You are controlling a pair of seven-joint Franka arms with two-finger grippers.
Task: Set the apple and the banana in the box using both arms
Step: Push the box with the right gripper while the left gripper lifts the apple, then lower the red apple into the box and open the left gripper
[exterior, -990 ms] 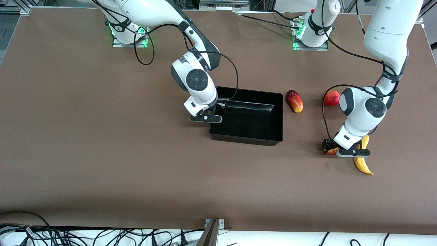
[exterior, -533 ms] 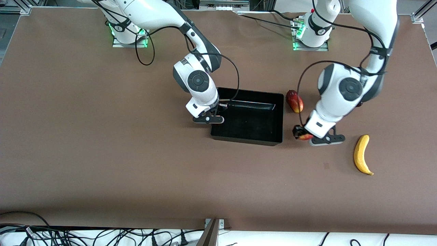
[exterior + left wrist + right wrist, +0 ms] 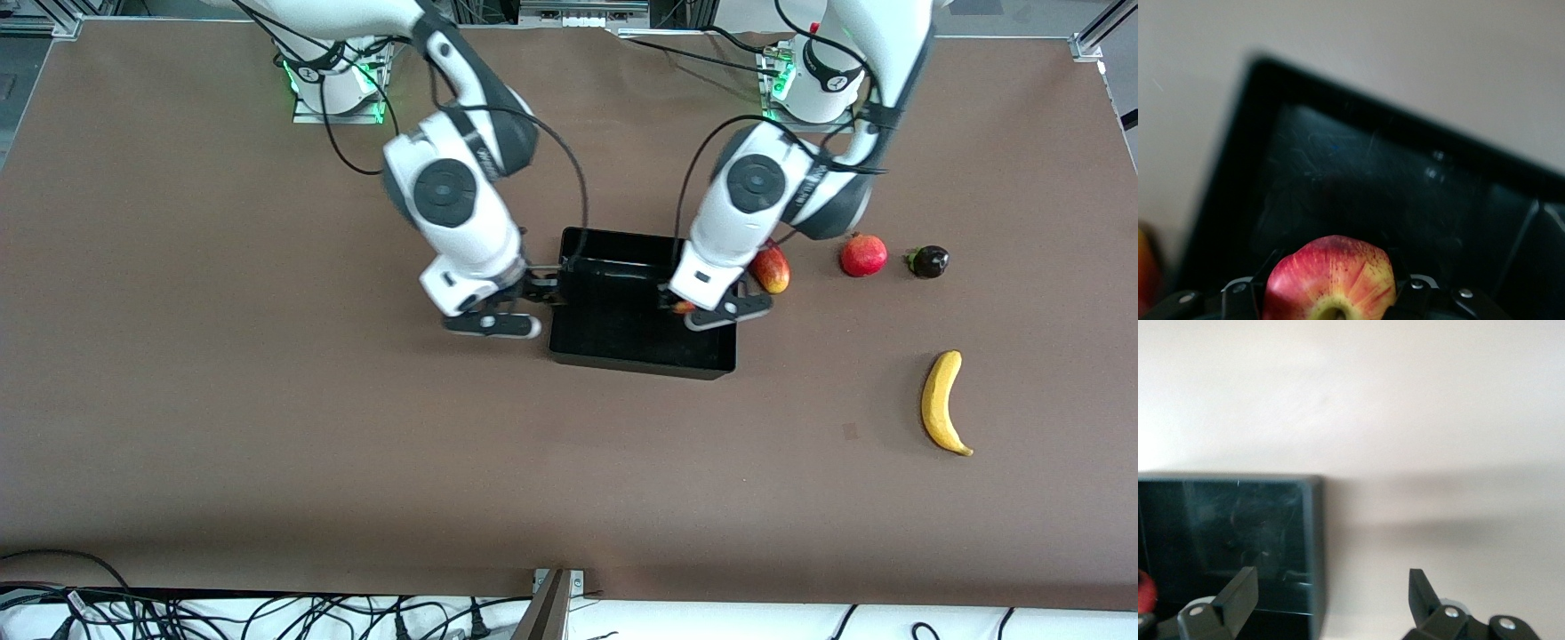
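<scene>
My left gripper (image 3: 683, 308) is shut on the apple (image 3: 684, 308) and holds it over the black box (image 3: 640, 363), near the box's end toward the left arm. In the left wrist view the red-yellow apple (image 3: 1331, 280) sits between the fingers (image 3: 1268, 267) with the box floor (image 3: 1358, 180) below it. My right gripper (image 3: 536, 293) is open and empty over the box's wall toward the right arm's end. In the right wrist view that gripper (image 3: 1331, 587) straddles the wall (image 3: 1315, 540). The yellow banana (image 3: 942, 402) lies on the table toward the left arm's end, nearer the front camera than the box.
An elongated red-yellow fruit (image 3: 772, 268) lies beside the box toward the left arm's end. A smooth red round fruit (image 3: 863, 255) and a small dark purple fruit (image 3: 929, 261) lie further toward that end. The brown table (image 3: 267, 400) stretches toward the right arm's end.
My left gripper carried the apple from beside the banana to over the box, uncovering the red and purple fruits. My right gripper shifted slightly from the box toward the right arm's end.
</scene>
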